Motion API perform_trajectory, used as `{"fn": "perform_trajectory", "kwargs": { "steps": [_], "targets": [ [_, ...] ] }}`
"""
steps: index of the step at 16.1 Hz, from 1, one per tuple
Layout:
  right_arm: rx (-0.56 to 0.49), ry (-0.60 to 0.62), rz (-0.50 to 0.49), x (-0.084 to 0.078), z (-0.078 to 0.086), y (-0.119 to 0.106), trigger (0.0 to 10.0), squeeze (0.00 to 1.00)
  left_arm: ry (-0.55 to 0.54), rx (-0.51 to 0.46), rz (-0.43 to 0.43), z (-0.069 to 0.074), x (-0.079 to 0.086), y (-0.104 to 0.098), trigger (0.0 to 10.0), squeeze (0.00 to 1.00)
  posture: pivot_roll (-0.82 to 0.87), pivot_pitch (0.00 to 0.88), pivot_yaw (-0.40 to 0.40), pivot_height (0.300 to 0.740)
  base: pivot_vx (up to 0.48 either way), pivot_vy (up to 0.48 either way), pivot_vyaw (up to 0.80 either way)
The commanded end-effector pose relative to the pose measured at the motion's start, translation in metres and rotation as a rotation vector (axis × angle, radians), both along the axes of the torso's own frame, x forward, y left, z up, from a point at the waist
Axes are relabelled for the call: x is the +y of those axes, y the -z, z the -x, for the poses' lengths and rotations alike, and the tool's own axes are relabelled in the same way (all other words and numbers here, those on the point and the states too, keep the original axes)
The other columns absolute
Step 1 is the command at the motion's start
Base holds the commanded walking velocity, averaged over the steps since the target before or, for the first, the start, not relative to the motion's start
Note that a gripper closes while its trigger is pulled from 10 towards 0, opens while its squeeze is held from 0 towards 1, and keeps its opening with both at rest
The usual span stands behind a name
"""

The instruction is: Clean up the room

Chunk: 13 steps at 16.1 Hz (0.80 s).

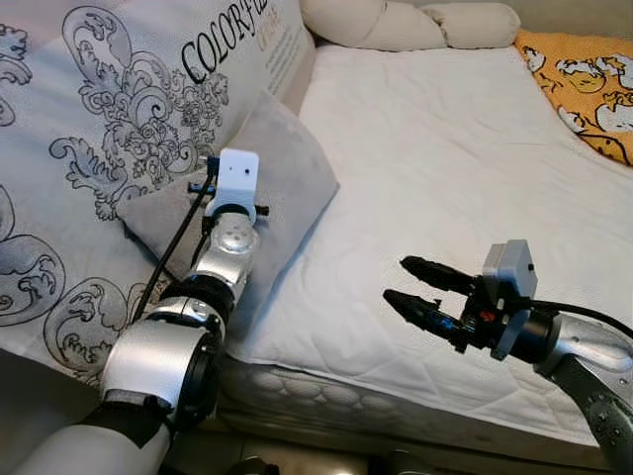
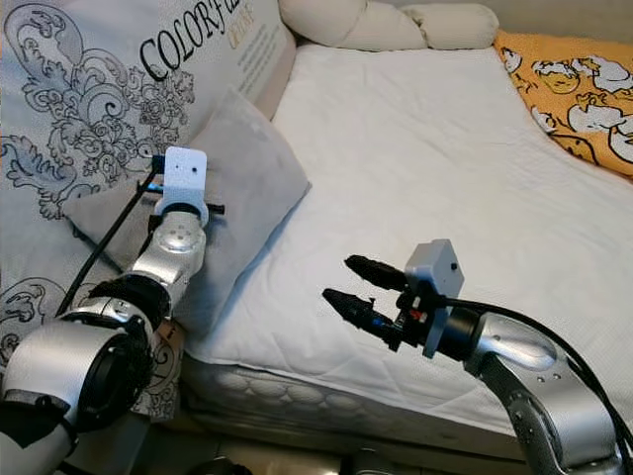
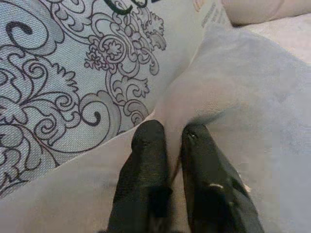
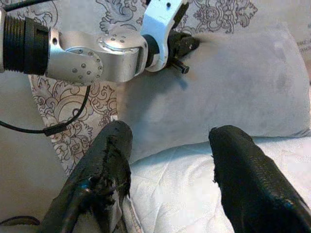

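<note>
A grey pillow (image 1: 287, 168) leans against a large white cushion with black scrollwork and the word COLORFUL (image 1: 119, 109), at the left side of the bed. My left gripper (image 3: 172, 131) is at the middle of the pillow's upper edge, its two black fingers shut on a fold of the grey fabric. From the right wrist view, the left gripper (image 4: 187, 43) touches that same edge. My right gripper (image 1: 404, 280) hovers open over the white mattress (image 1: 445, 148) near its front edge, to the right of the pillow, with nothing between its fingers.
A cream knotted bolster (image 1: 396, 25) lies at the head of the bed. An orange patterned blanket (image 1: 588, 84) covers the far right corner. The mattress's quilted front edge (image 1: 326, 386) runs below my arms.
</note>
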State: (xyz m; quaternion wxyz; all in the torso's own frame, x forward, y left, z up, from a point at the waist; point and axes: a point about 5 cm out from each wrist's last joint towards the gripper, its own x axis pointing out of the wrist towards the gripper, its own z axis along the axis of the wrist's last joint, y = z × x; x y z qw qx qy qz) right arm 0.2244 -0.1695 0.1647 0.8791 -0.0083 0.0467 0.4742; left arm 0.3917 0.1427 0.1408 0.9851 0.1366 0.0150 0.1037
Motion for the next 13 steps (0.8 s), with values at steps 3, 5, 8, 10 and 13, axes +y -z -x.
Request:
{"fn": "perform_trajectory", "kwargs": {
  "steps": [3, 5, 8, 10, 13],
  "targets": [
    [-0.017, -0.015, -0.019, 0.003, -0.004, 0.000, 10.0, 0.00, 0.152, -0.007, 0.171, -0.001, 0.002, -0.003, 10.0, 1.00, -0.15, 0.000, 0.058, 0.740, 0.000, 0.000, 0.00],
    [-0.019, -0.010, -0.028, 0.006, -0.008, 0.003, 10.0, 0.00, 0.308, 0.011, 0.208, -0.002, -0.005, -0.005, 10.0, 1.00, -0.13, 0.000, 0.055, 0.740, 0.000, 0.000, 0.00],
    [-0.035, 0.009, -0.054, 0.010, -0.015, 0.006, 10.0, 0.00, 0.455, -0.058, 0.287, 0.001, -0.011, -0.014, 10.0, 1.00, -0.09, 0.000, 0.052, 0.740, 0.000, 0.000, 0.00],
    [-0.031, 0.094, -0.057, 0.009, -0.022, 0.011, 10.0, 0.00, 0.526, -0.144, 0.336, 0.006, -0.017, -0.024, 10.0, 1.00, -0.09, 0.000, 0.068, 0.740, 0.000, 0.000, 0.00],
    [-0.008, 0.339, -0.065, 0.002, -0.040, 0.022, 10.0, 0.00, 0.578, -0.260, 0.356, 0.024, -0.023, -0.032, 10.0, 1.00, -0.07, 0.000, 0.063, 0.740, 0.000, 0.000, 0.00]
  ]
}}
